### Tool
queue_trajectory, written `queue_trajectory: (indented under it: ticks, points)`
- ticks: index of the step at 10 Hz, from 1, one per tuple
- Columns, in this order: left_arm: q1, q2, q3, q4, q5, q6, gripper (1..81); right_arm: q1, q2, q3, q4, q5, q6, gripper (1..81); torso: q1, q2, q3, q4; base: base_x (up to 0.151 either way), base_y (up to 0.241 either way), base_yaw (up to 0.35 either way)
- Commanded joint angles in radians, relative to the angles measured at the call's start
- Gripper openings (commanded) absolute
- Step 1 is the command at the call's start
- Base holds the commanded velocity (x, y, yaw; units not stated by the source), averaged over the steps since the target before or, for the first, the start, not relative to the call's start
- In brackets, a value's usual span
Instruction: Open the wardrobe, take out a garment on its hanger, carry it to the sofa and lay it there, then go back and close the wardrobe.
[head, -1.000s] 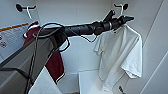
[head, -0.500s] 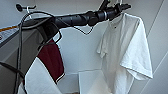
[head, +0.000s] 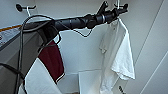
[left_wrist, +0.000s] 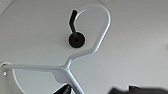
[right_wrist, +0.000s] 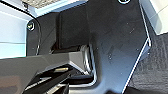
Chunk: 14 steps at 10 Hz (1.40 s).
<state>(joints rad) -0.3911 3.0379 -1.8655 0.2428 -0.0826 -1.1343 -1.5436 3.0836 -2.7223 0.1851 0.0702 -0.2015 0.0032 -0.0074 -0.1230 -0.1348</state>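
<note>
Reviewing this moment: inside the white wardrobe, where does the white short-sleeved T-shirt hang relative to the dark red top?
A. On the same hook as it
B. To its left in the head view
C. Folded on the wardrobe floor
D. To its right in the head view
D: in the head view the white short-sleeved T-shirt hangs at the right, and the dark red top hangs at the left of the white wardrobe interior.

You cannot tell whether the left gripper (head: 120, 11) is open or closed beside the thin white T-shirt (head: 117, 55): its fingers are a blur. Your own arm covers part of the dark red top (head: 52, 62), and the slim white hanger (left_wrist: 82, 57) runs off frame.
</note>
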Motion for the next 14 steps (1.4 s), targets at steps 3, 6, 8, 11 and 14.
queue_trajectory:
  ticks: [3,6,8,11,14]
  points:
    - [-0.202,-0.051,0.020,0.003,-0.046,-0.002,81.1,0.029,0.006,0.007,0.005,-0.064,-0.001,81.1,0.000,0.000,0.000,0.000,0.000,0.000,0.000]
    - [-0.202,-0.092,0.060,0.004,-0.049,-0.010,1.0,0.029,0.006,0.009,0.005,-0.064,-0.001,81.1,0.000,0.000,0.000,0.000,0.000,0.000,0.000]
    - [-0.200,-0.141,0.101,0.004,-0.051,-0.010,1.0,0.029,0.006,0.009,0.004,-0.063,0.000,81.1,0.000,0.000,0.000,0.000,0.000,0.000,0.000]
    - [-0.200,-0.247,0.158,0.003,-0.065,-0.009,1.0,0.029,0.006,0.007,0.004,-0.064,0.000,81.1,0.000,0.000,0.000,0.000,0.000,0.000,0.000]
    - [-0.180,-0.290,0.183,0.020,-0.019,-0.009,1.0,0.032,0.006,0.009,0.010,-0.063,0.001,81.1,0.000,0.000,0.000,0.000,0.000,0.000,0.000]
